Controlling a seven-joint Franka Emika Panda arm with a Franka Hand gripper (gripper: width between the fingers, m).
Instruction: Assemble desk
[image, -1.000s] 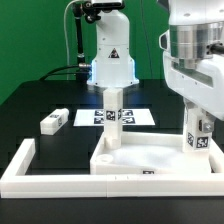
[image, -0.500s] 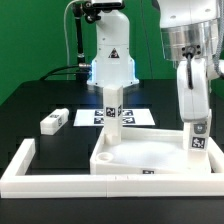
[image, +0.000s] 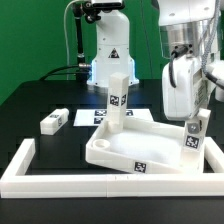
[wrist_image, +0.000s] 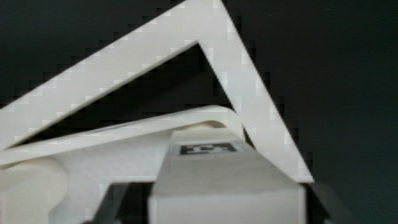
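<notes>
Far left of the exterior view: one loose leg (image: 54, 121) lying on its side on the black table (image: 30, 100), well apart from everything else. Below it the fence (image: 20, 163) runs along the lower left and bottom edge. Centre, behind: marker board (image: 88, 117) flat on the table, partly hidden. Centre: tabletop (image: 130, 150) with an upright leg (image: 116, 100) standing at its back left corner. Half a second ago the slab lay square to the fence and this leg stood plumb; now the slab is turned, its near corner swung toward the lower centre of the frame, and the leg leans slightly. Right: a second leg (image: 193, 135) at the slab's right corner, with the gripper (image: 186, 118) down on it, arm filling the upper right. Wrist view shows the two dark fingers (wrist_image: 125, 200) either side of a tagged white block, jaws partly closed against it, so the claw looks to have hold of that leg. Judgement: the twist meant to screw the leg in seems to be dragging the whole slab round with it, so the thread may not be tightening. The slab's corner likely needs bracing against the fence before more turning. One leg not seen in frame.
</notes>
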